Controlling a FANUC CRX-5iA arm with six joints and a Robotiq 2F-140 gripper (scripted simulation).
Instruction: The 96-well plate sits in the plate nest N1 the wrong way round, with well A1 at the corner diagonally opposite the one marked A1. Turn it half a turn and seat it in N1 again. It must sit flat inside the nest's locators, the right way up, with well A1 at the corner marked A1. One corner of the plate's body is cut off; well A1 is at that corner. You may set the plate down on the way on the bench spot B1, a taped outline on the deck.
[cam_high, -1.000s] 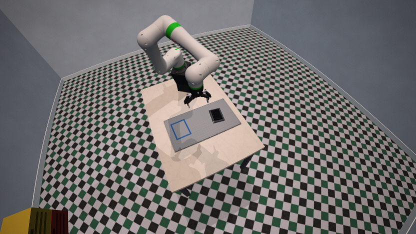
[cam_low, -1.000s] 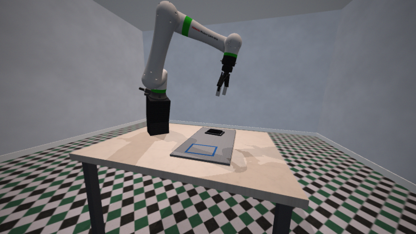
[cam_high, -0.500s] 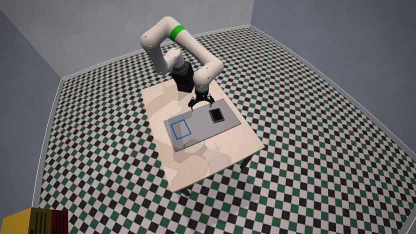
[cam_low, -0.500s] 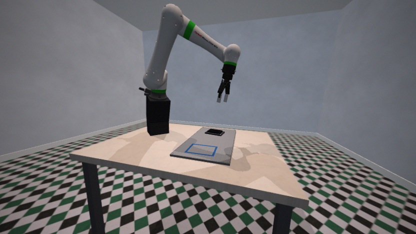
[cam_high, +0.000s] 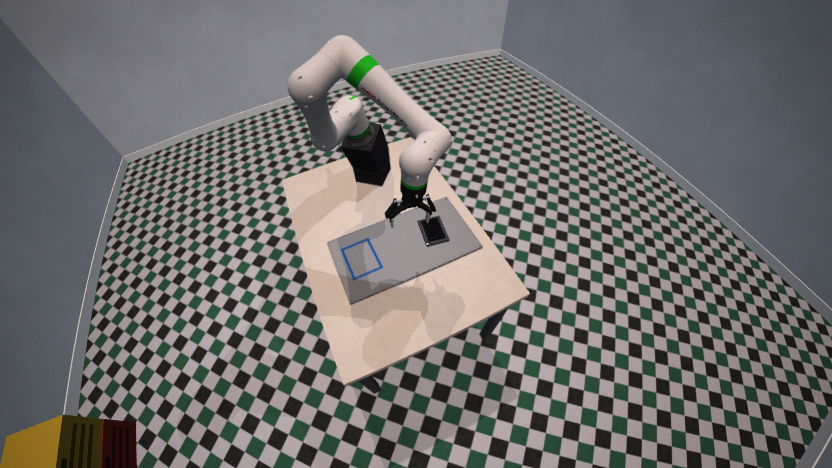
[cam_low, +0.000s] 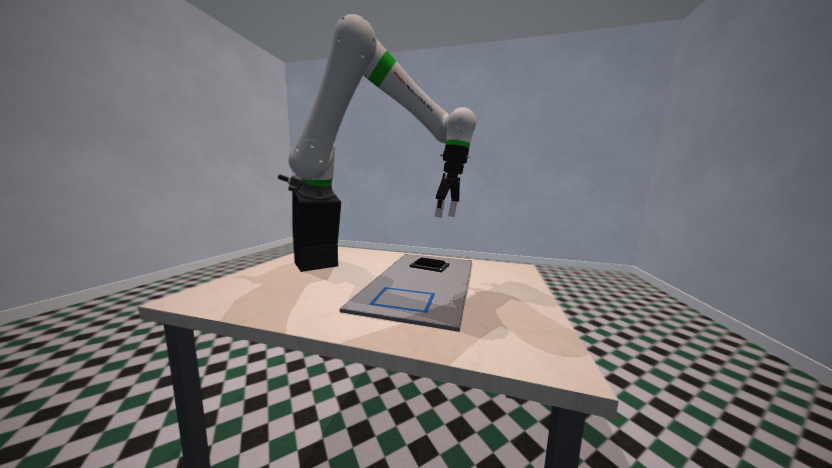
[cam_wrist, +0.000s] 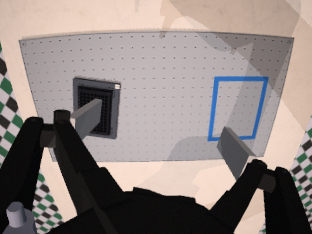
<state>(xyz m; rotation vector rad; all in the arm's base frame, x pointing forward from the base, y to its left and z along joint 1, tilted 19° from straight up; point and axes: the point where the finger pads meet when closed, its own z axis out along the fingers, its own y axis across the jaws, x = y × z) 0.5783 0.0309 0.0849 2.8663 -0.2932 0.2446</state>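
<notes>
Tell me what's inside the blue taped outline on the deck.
Nothing stands inside the outline; only bare grey deck and shadow show there. The plate sits apart at the deck's other end, and the open hand hangs above.
</notes>
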